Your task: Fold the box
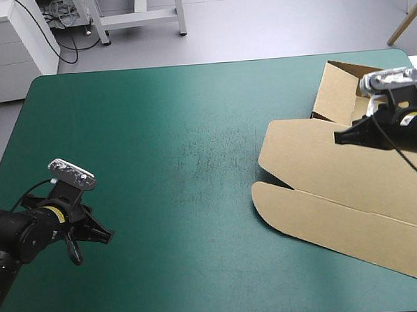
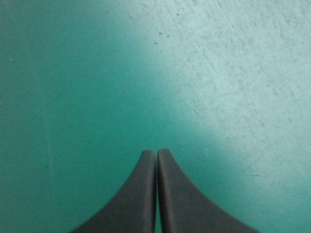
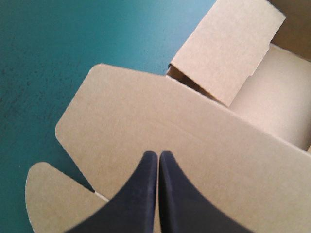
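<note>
**Box at 3 o'clock, both tools closed**

The right tool has its black fingers pressed together in a pointed arch and grips nothing. Its tips are over the flat brown panel of the box, well clear of it. Past that panel, at 2 o'clock on the surface, brown walls stand raised. Two rounded flaps lie flat toward the centre. The left tool, at 8 o'clock, is likewise closed and empty above the bare teal-green cover.

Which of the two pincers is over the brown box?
The right pincer, shut, above the flat panel of the box; the left pincer is over bare teal-green cover, away from it.
</note>
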`<state>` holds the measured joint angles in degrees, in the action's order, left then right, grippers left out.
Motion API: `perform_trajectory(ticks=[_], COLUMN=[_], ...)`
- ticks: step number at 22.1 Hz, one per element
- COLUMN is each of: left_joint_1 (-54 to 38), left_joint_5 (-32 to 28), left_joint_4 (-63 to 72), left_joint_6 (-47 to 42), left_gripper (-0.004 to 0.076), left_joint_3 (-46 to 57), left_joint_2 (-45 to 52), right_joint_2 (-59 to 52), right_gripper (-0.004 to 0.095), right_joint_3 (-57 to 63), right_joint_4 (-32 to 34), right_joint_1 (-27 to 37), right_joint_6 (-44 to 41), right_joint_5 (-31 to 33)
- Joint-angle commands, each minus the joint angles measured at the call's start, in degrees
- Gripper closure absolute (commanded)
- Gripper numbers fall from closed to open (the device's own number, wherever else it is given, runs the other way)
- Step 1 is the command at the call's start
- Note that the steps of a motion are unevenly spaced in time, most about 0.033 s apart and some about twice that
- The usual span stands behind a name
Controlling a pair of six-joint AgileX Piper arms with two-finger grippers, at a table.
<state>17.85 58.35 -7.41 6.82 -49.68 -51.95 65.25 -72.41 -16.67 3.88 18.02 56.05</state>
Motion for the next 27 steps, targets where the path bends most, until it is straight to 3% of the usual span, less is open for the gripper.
perform_trajectory(ticks=[1, 15, 27], left_joint_1=[0.32, 0.32, 0.32], left_joint_5=[-5.17, -8.82, -8.25], left_joint_4=[2.84, 6.75, 6.75], left_joint_6=[1.31, 1.31, 0.15], left_gripper=[0.0734, 0.0734, 0.0734], left_joint_3=[2.85, 20.98, 21.68], left_joint_2=[1.90, 19.06, 20.22], right_joint_2=[-8.06, -30.83, -33.61], right_gripper=[0.0910, 0.0912, 0.0912], right_joint_3=[8.69, 33.50, 39.43], right_joint_4=[-1.84, -2.07, -2.07], right_joint_1=[-0.41, -0.41, -0.41], right_joint_6=[1.09, 7.60, 7.67], right_joint_5=[-8.08, -8.95, -8.50])
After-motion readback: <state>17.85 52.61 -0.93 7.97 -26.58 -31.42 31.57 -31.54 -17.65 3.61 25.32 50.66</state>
